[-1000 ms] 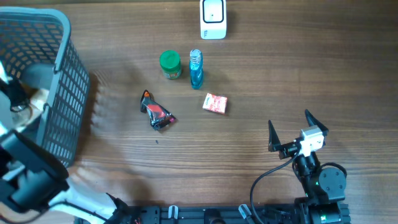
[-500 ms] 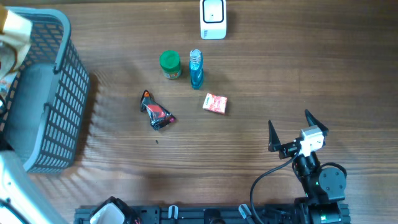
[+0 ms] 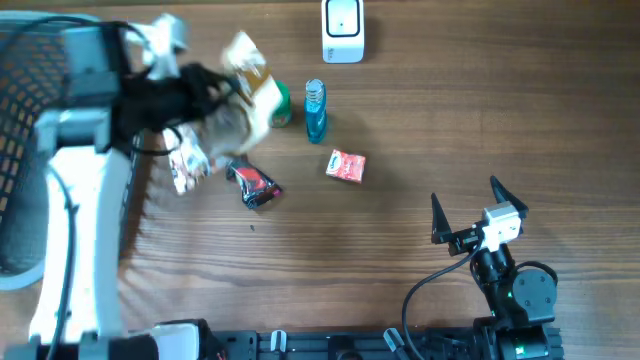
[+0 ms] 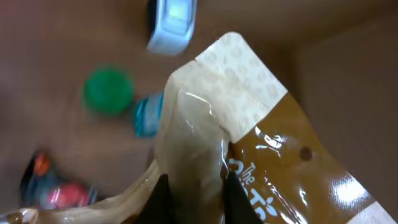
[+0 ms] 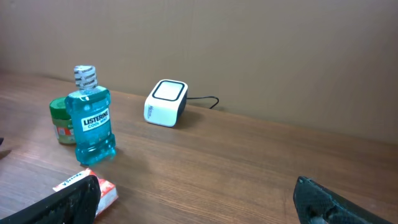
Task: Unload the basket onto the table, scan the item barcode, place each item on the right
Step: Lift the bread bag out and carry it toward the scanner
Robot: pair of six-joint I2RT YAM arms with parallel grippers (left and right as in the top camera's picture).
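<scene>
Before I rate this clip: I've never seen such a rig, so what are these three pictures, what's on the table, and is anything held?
Two robot arms with two-finger grippers work at a wooden table. The wide picture looks down from above; the other two come from a camera on each wrist. The left gripper is shut on a brown-and-clear plastic pouch, held above the table near the white box-shaped scanner. The right gripper is open and empty. On the table lie a blue mouthwash bottle, a green-lidded jar, a small red carton and a red-and-black wrapper. A grey mesh basket stands at the left.
</scene>
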